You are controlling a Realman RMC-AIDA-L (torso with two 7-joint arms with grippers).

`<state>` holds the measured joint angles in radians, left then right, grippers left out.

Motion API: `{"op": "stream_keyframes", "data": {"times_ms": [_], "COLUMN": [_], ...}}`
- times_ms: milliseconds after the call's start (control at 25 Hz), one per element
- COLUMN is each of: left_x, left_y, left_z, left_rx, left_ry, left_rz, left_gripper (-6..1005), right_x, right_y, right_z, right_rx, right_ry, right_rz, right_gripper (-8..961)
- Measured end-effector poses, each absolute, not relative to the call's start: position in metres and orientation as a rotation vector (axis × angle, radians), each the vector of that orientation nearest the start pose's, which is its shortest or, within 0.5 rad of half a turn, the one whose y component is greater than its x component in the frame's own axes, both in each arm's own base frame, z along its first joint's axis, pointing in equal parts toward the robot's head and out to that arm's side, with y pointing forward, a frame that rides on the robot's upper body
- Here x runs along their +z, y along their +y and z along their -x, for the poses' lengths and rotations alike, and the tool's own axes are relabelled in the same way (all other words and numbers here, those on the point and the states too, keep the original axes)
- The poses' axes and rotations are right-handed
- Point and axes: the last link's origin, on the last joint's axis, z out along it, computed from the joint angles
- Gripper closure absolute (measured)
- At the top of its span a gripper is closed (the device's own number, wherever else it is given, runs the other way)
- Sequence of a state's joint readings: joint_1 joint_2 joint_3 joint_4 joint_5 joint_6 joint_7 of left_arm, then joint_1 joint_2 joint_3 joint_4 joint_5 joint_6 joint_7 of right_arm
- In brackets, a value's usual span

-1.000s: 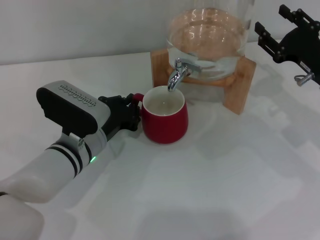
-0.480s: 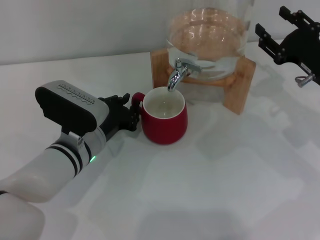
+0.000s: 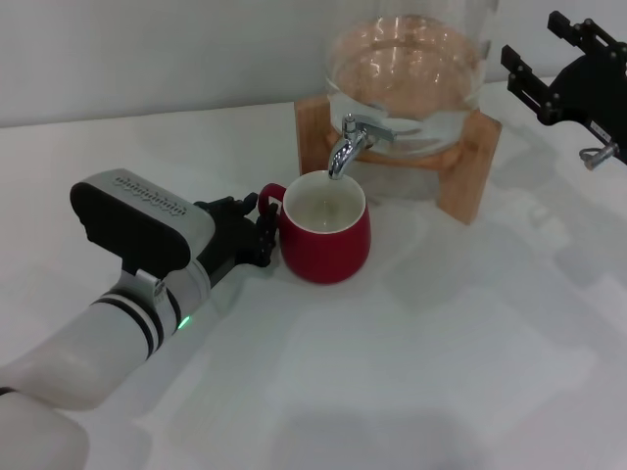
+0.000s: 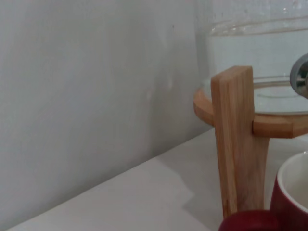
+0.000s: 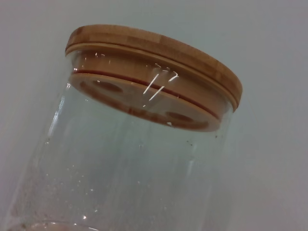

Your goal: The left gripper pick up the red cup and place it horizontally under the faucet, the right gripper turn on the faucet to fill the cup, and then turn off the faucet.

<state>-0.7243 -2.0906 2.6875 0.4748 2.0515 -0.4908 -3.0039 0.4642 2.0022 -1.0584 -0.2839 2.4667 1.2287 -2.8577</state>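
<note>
Cup parked under the spout, my two grippers waiting on either side.

I am keeping my left gripper (image 3: 257,227) beside the red cup (image 3: 325,237), its black fingers flanking the small loop handle; I cannot tell whether they are pinching it or slack. The cup is standing upright on the white table (image 3: 441,352), mouth directly below the faucet (image 3: 347,145) so any stream would be landing inside, just in front of the jar's wooden stand (image 3: 468,166). My right gripper (image 3: 549,73) is hanging high toward the table's far right corner, fingers spread and holding nothing, well apart from the lever. The near and right parts of the table are offering me room to swing in.
</note>
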Motion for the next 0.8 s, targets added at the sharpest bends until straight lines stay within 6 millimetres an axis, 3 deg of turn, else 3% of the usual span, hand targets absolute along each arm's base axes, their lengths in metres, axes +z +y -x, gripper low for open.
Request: {"op": "stream_keyframes", "data": {"times_ms": [480, 800], "left_x": [-0.151, -0.144], "left_y": [0.351, 0.33], "left_z": [0.218, 0.233], "left_rx": [-0.363, -0.339], "left_ry": [-0.47, -0.453], "left_rz": [2.247, 2.164], "left_gripper": [735, 728], "right_x": [0.054, 0.059], "right_y": [0.37, 0.37], "right_z": [-0.304, -0.305], "right_rx": [0.673, 0.672], "right_ry": [0.109, 0.101], "right_rz": [1.774, 1.755], "right_gripper": [294, 295]}}
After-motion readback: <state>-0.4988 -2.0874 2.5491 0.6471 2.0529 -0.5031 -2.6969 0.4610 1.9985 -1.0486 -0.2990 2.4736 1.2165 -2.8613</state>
